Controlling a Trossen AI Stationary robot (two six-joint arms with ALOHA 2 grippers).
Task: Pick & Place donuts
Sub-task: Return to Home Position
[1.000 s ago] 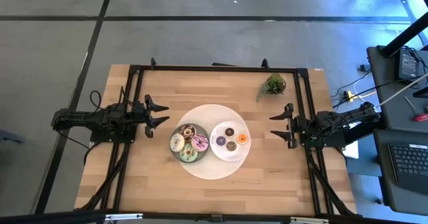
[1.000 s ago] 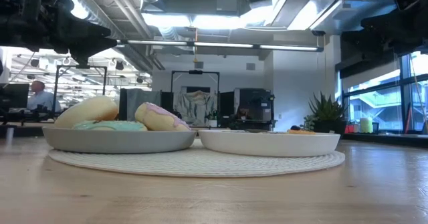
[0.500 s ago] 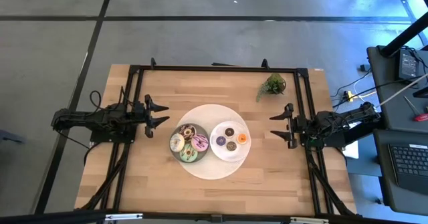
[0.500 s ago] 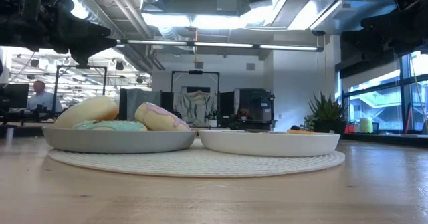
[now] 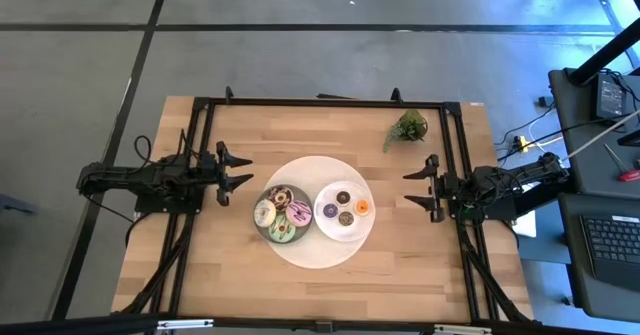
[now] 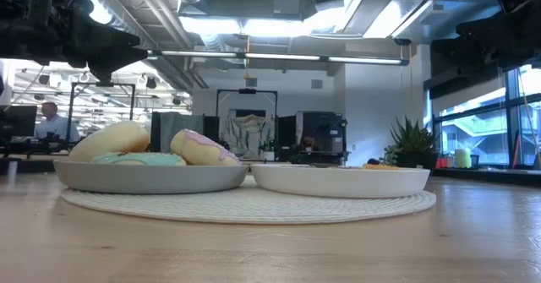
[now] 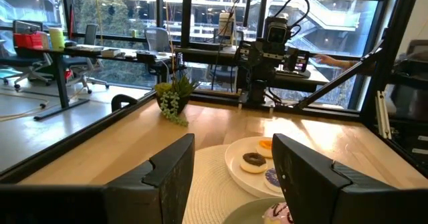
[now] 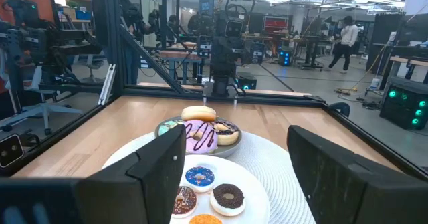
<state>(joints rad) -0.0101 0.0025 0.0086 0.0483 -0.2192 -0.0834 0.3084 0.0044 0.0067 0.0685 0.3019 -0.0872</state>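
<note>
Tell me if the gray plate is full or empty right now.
Full: the gray plate holds four large donuts, the cream donut, chocolate donut, pink donut and green donut, crowding it.

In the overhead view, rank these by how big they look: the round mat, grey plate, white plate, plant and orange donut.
1. Round mat
2. Grey plate and white plate, too alike to rank
3. Plant
4. Orange donut

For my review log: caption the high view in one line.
Large donuts on grey plate, minis on white plate; left gripper and right gripper open at table sides.
</note>
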